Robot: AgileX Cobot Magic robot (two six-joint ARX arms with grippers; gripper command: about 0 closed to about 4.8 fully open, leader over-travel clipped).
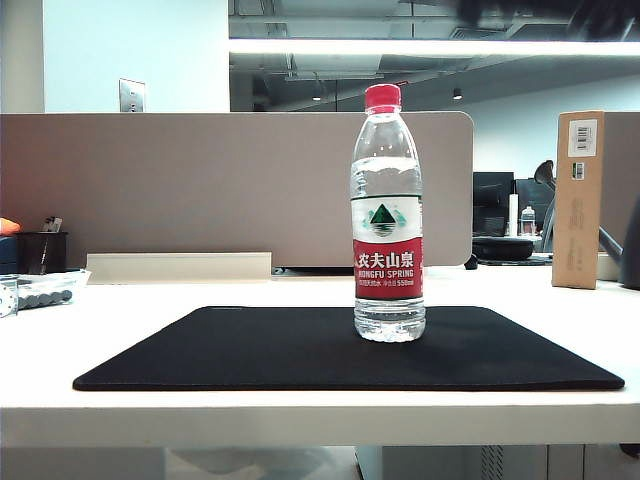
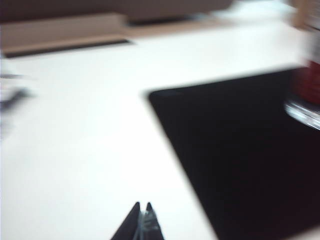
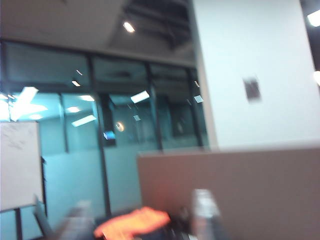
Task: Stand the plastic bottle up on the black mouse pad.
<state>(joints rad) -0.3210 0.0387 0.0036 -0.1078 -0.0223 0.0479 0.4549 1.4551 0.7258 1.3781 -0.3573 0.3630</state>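
Exterior view shows the plastic bottle (image 1: 387, 215) standing upright on the black mouse pad (image 1: 250, 352), toward the pad's far edge and right of its middle, red cap up and its red-and-white label facing the camera. The pad lies flat on the white worktop (image 1: 130, 310), with nothing gripping or touching the bottle, and only dark, blurred parts of an arm appear in this view, at the top right edge. Behind the worktop runs a beige partition (image 1: 200, 185); a tall cardboard box (image 1: 579, 200) stands at the far right, and a dark pen cup (image 1: 40, 252) sits at the far left. Left wrist view, blurred, looks down on the worktop and a corner of the pad, with the bottle's base just visible at the frame's edge; the left pincer (image 2: 142, 206) shows only as two dark fingertips pressed close together, narrow and holding nothing, hovering over bare worktop well apart from the bottle. Right wrist view points off at glass walls, ceiling lights and a whiteboard (image 3: 19, 165), above a partition; the right pincer's two blurred fingers appear at the bottom of it, wide apart, so its jaws stand open.
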